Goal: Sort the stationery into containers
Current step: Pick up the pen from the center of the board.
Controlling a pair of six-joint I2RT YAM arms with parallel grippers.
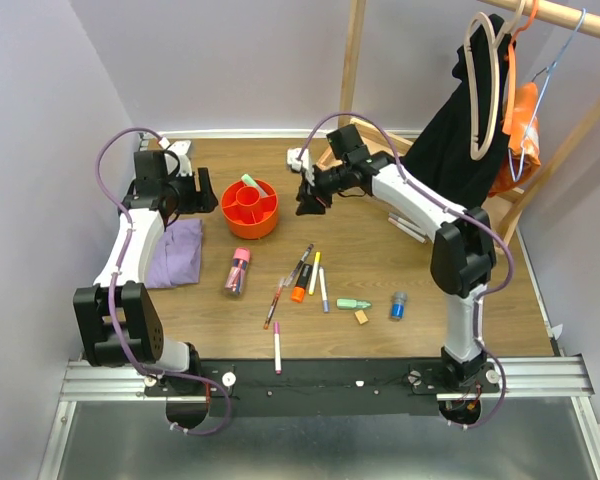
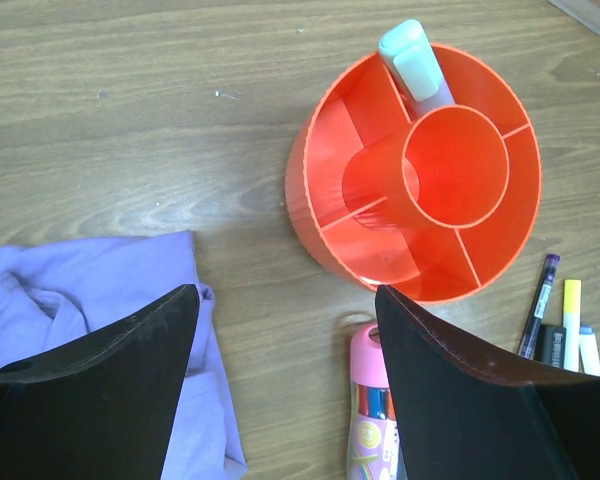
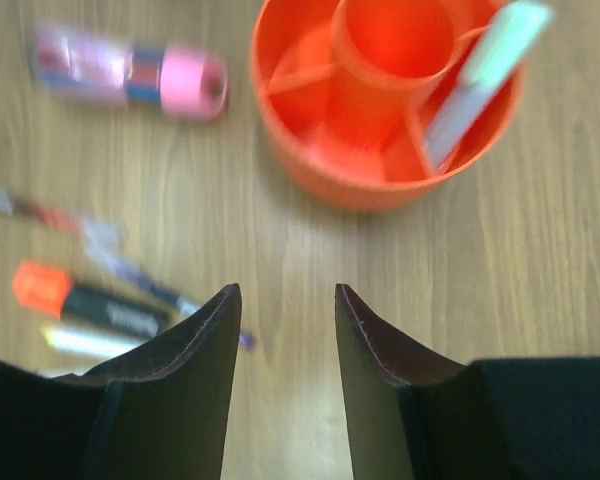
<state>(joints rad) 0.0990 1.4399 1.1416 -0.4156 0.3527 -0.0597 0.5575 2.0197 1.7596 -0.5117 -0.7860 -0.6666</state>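
Left hand (image 2: 288, 300), wide, and right hand (image 3: 288, 292), narrowly parted, are hovering empty near the round orange plastic tub (image 2: 305, 215).

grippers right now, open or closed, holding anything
Left gripper: open, holding nothing.
Right gripper: open, holding nothing.

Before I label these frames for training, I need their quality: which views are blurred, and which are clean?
Right wrist: blurred, the pink-capped tube and orange highlighter streaky, the orange tub soft; only the pincers are crisp. Left wrist: sharp, the tabletop grain clear. Top external: sharp, evenly lit, soft shadows, no glare.
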